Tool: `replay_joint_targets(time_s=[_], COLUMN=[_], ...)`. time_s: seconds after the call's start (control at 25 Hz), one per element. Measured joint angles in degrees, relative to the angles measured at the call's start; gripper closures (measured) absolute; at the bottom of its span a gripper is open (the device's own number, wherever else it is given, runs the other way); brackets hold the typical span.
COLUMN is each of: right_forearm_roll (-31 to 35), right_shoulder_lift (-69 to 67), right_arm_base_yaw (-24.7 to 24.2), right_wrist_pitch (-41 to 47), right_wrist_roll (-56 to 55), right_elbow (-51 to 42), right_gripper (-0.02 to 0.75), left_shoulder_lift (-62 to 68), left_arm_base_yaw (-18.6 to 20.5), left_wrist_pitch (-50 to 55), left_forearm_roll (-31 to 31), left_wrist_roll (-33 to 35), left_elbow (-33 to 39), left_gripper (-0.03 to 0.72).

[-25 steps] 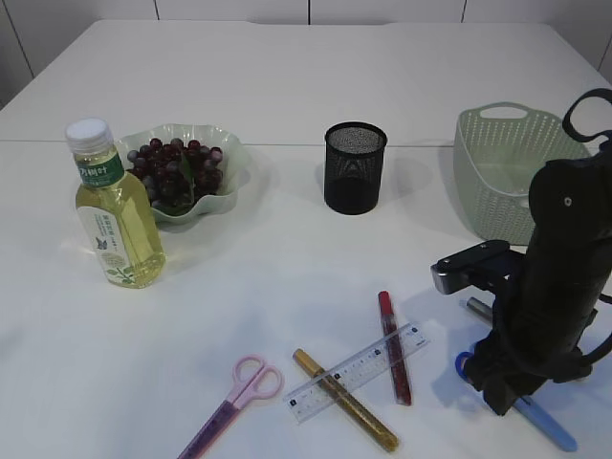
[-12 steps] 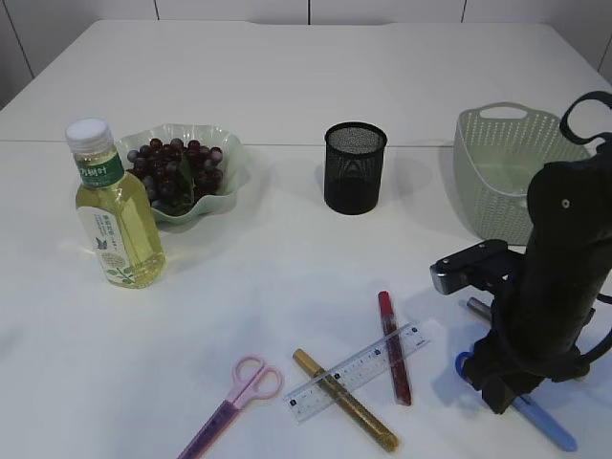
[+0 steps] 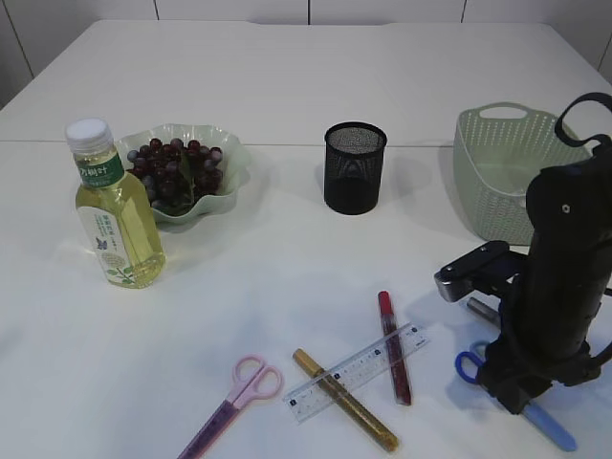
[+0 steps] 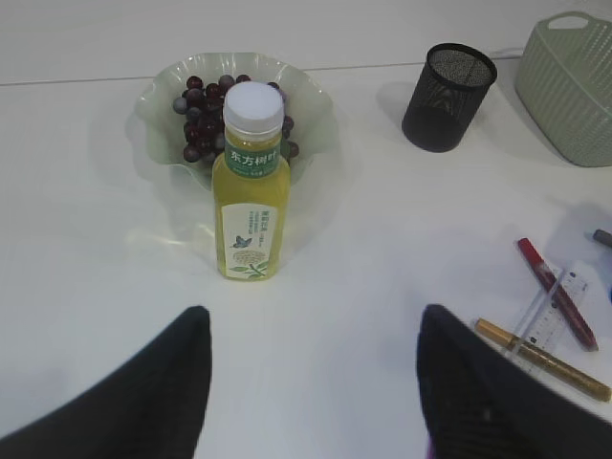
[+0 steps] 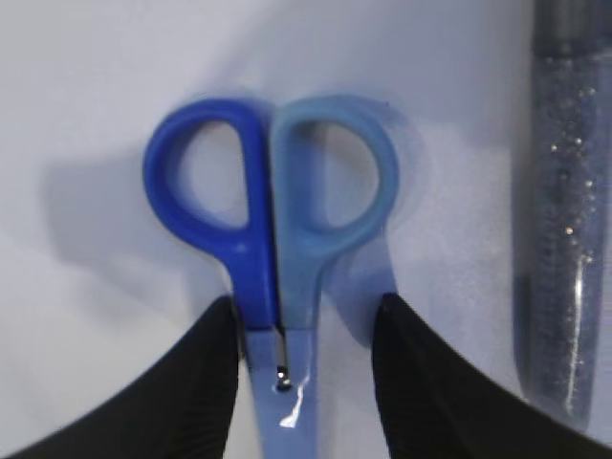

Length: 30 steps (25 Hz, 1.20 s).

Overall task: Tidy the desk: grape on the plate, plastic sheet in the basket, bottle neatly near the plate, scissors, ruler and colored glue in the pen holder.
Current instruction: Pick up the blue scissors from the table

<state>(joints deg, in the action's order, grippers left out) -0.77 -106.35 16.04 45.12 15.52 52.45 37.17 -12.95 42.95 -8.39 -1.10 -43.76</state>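
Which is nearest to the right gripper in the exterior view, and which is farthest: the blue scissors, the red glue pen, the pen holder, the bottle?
From the right gripper:
1. Blue scissors, directly under its fingers.
2. Red glue pen, to its left on the table.
3. Pen holder, farther back, near the middle.
4. Bottle, far left beside the plate.

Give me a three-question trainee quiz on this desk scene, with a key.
1. True or false: the grapes already sit in the plate.
2. Which item lies between the right gripper fingers? A) ruler B) blue scissors C) gold glue
3. Fill in: the ruler lies across the gold and ____ glue tubes.

Key: 1 true; 2 B; 3 red.
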Motion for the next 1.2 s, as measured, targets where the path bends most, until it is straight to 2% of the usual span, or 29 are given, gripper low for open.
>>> replay_joint_targets(time_s=[0.24, 0.68, 1.2], right_forearm_roll=[-0.77, 2.88, 3.24], right_shoulder_lift=[-0.12, -0.12, -0.12], right_arm_base_yaw=[0.00, 0.00, 0.00], right_wrist_pitch=[0.73, 0.82, 0.26], right_wrist_roll=[0.00, 0.00, 0.00], right_elbow=[0.00, 0.10, 0.10], right_gripper=[0.361, 0.360, 0.366], left_shoulder_lift=[0.00, 0.00, 0.00], left_arm_base_yaw=[0.00, 0.00, 0.00], left_wrist_pitch=[-0.04, -0.13, -0.13], left_forearm_roll=[0.00, 0.00, 0.00], left_wrist_roll=[0.00, 0.00, 0.00], left_elbow=[0.00, 0.00, 0.00], left_gripper=[0.201, 0.201, 0.202])
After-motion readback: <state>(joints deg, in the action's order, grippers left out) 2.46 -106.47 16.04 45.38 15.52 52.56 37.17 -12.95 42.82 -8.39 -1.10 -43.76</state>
